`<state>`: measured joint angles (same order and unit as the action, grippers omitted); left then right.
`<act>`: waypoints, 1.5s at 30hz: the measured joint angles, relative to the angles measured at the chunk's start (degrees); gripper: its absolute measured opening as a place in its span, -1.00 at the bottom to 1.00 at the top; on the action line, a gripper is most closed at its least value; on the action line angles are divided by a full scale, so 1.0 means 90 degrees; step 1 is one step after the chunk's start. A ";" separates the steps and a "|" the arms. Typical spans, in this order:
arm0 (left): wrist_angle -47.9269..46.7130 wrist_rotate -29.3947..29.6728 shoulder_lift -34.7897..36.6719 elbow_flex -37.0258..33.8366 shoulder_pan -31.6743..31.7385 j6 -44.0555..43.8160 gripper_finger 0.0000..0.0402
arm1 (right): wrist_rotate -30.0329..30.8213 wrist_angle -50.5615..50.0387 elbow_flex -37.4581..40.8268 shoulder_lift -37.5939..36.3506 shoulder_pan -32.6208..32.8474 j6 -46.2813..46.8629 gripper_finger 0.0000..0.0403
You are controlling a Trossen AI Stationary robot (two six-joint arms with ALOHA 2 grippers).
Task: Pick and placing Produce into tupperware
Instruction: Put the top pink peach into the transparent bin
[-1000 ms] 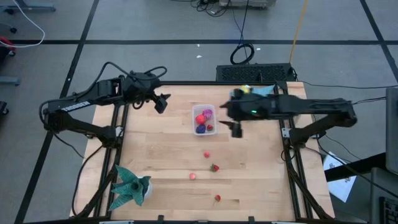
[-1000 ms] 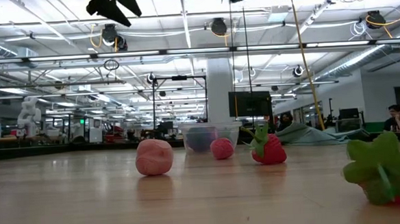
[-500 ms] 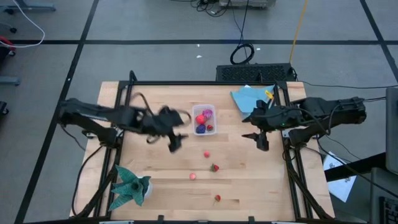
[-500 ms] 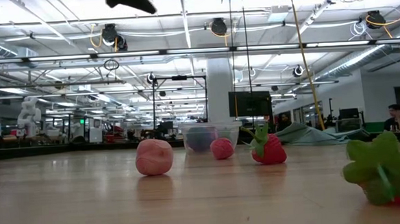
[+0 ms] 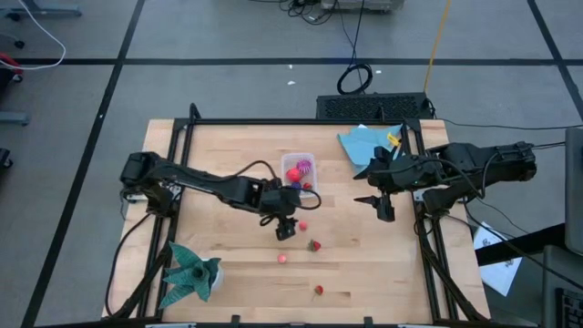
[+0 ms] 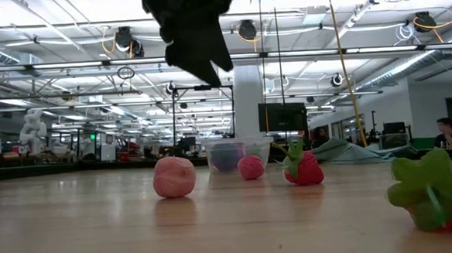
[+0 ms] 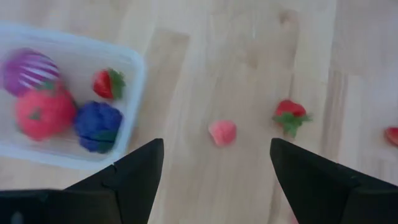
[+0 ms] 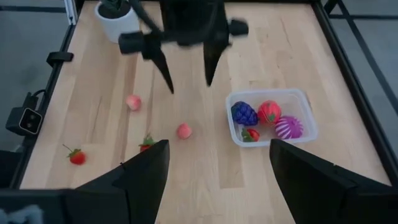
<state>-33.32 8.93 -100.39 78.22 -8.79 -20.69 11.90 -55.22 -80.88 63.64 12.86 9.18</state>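
The clear tupperware (image 5: 299,175) stands at the table's far middle with a purple striped ball (image 7: 28,70), a red fruit (image 7: 43,112), a dark blue berry (image 7: 98,124) and a small strawberry (image 7: 109,83) inside. Loose produce lies nearer on the wood: a pink fruit (image 5: 302,226), a strawberry (image 5: 314,245), another pink fruit (image 5: 283,259) and a strawberry (image 5: 319,291). My left gripper (image 5: 285,228) hangs open above the table, just left of the first pink fruit (image 7: 222,132) and nearer than the tub. My right gripper (image 5: 383,208) stands open near the table's right edge.
A light blue cloth (image 5: 364,141) lies at the far right corner. A teal-green potted plant (image 5: 191,271) sits at the near left corner. Bare wood stretches between the tub and the left edge.
My left gripper has swung from the far left of the table toward the middle and down, ending nearer than the tub beside the pink fruit, tipping further downward. My right gripper has drawn back from beside the tub toward the right edge, then held still. Both stayed open.
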 joint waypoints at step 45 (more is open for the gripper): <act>0.0870 0.0401 -0.1543 0.0000 0.0098 -0.0105 0.47 | 0.0000 0.0583 0.0000 -0.0007 -0.0347 -0.0598 0.34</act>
<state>-25.49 12.53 -114.28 78.22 -7.90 -21.64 11.90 -49.98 -80.88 63.57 9.74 3.79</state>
